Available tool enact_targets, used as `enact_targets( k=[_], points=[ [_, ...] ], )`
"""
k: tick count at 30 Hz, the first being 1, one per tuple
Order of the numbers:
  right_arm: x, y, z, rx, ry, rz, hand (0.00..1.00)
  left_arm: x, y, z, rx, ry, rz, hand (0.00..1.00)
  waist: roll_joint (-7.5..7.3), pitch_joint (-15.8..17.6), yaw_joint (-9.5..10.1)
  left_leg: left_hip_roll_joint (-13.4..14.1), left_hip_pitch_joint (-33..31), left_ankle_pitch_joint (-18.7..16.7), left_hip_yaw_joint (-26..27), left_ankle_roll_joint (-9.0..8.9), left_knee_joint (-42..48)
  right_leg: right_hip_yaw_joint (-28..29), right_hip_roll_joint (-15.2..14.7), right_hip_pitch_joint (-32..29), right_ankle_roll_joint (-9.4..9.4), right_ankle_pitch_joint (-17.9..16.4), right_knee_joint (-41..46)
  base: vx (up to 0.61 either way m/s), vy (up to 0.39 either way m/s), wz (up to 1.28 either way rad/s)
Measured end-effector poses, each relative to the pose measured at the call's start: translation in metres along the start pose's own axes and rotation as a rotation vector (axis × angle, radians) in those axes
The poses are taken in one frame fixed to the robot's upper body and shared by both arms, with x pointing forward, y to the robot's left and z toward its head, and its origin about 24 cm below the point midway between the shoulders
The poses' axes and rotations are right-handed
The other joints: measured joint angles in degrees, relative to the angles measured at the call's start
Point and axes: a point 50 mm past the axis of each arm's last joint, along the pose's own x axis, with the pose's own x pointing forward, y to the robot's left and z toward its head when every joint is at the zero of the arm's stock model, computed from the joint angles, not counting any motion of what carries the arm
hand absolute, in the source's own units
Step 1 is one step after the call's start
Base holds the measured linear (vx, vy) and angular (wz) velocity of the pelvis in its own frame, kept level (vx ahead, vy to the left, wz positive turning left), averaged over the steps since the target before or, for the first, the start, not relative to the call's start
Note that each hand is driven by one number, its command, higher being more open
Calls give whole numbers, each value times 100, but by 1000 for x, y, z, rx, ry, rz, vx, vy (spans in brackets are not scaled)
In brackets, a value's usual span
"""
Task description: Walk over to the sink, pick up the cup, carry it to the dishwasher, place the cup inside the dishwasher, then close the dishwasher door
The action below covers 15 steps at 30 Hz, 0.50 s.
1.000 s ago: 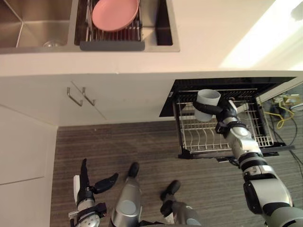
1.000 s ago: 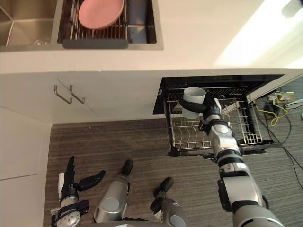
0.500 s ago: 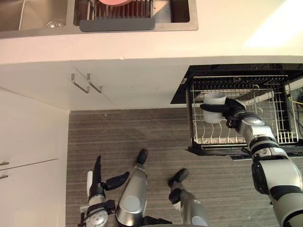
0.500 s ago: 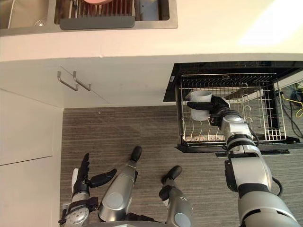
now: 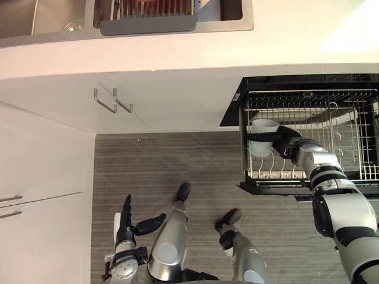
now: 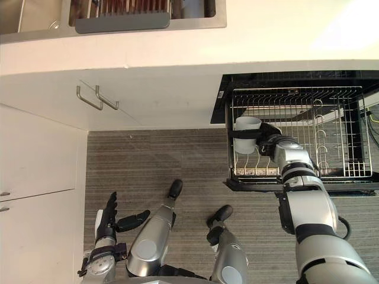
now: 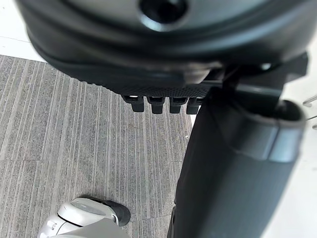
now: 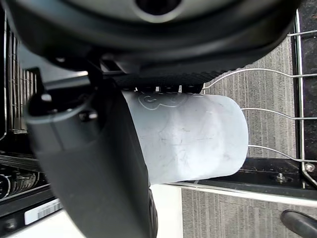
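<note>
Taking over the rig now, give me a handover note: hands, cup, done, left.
Right hand: opening around the cup, fingers and thumb still round its side.
Left hand: open, fingers straight, hanging low at the robot's left side over the floor, holding nothing.
Cup: at the left end of the pulled-out rack of the open dishwasher. I cannot tell whether it touches the wires.
Done: cup picked up and carried to the dishwasher.
Left: finish letting go of the cup, pull the arm out, close the door.
</note>
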Motion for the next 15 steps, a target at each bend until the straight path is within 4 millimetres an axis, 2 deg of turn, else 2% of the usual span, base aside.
enact_targets(
  k=[6, 8, 12, 13, 15],
  points=[
    [-2, 6, 18, 12, -89, 23, 100, 0, 0, -1, 1, 5, -8, 100, 4, -9, -19, 87, 174, 111, 38, -32, -222, 11, 18, 8, -54, -89, 154, -51, -49, -3],
    [-4, 5, 18, 37, -128, 45, 100, 0, -1, -2, 0, 9, -7, 100, -3, -36, -22, 93, 234, 113, 50, -31, -254, 8, 17, 57, -45, -98, 158, -8, -18, -1],
    [-12, 0, -11, 55, -145, 105, 100, -4, 1, -16, 20, 63, -2, 100, -38, -362, -64, 93, 436, 113, 93, -29, -356, -63, 34, 315, -1, -95, 6, 44, -27, 6],
    [-18, 1, -28, 87, -151, 168, 100, -7, 6, -24, 26, 88, 12, 100, -103, -551, -100, 106, 541, 112, 145, -27, -416, -79, 72, 440, 15, -86, -103, 76, -38, 3],
    [-24, 7, -45, 113, -161, 233, 100, -11, 11, -33, 46, 112, 32, 100, -179, -682, -178, 129, 714, 112, 169, -29, -505, -78, 123, 610, 39, -69, -208, 54, -39, -3]
  ],
)
